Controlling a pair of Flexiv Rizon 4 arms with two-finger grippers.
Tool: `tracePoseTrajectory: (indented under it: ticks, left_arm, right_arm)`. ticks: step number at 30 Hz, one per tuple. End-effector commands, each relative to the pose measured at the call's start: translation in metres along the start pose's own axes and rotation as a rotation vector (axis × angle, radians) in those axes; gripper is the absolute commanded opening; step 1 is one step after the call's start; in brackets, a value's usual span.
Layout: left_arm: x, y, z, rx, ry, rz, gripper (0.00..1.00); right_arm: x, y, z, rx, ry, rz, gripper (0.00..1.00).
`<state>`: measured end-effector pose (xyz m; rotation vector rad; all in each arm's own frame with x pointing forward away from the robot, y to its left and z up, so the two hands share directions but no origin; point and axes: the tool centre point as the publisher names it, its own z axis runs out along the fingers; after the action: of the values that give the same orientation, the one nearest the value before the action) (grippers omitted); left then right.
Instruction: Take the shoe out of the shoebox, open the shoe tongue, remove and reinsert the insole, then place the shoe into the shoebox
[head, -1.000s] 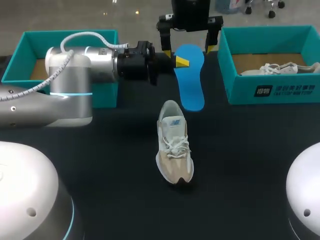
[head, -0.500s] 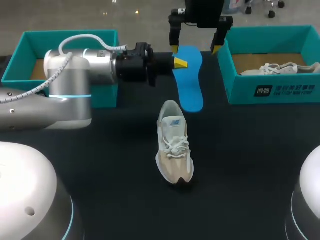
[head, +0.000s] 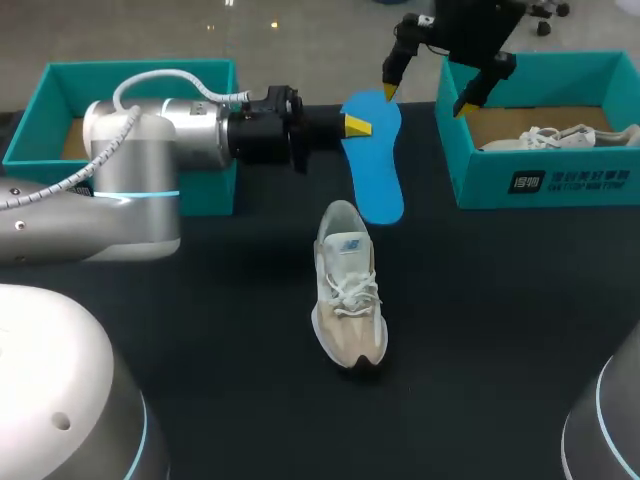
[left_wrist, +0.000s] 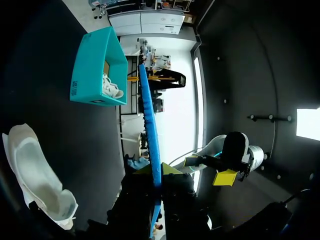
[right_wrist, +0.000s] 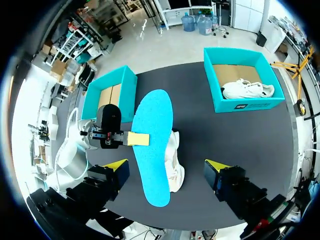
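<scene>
Left gripper (head: 356, 125) pinches the insole (head: 376, 165) by its edge, at 12 o'clock from the shoe (head: 350, 300); right gripper (head: 425, 100) hangs open at 1 o'clock. Insole looks light, thin and floppy: best gripped mid-edge, gently

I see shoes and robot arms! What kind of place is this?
Probably a robot lab: a black table, two teal shoeboxes, and the left gripper holding a blue insole near a shoe.

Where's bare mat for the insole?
Bare patch: right of the shoe, in front of the right shoebox. Also the mat ahead of the shoe's toe. Crowded: far middle, where left hand holds the insole and right hand hovers open.
</scene>
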<state>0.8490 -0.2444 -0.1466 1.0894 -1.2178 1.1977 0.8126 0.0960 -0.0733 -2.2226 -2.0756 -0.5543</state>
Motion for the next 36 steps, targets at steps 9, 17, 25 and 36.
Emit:
tracePoseTrajectory:
  ticks: [9, 17, 25, 36]
  left_arm:
    - [0.003, -0.001, -0.005, 0.018, 0.005, 0.014, 0.0]
    - [0.002, 0.0, 0.0, 0.013, 0.01, 0.008, 0.0]
    - [0.004, 0.002, 0.0, 0.016, 0.013, 0.004, 0.0]
    - [0.011, 0.001, 0.002, 0.019, 0.058, -0.009, 0.0]
  right_arm:
    - [-0.024, -0.006, 0.0, 0.025, 0.534, -0.016, 1.0]
    - [-0.024, -0.006, 0.0, 0.025, 0.534, -0.016, 1.0]
    - [-0.05, -0.008, 0.016, 0.055, 0.694, 0.021, 1.0]
    - [-0.058, -0.003, 0.024, 0.048, 0.931, -0.002, 1.0]
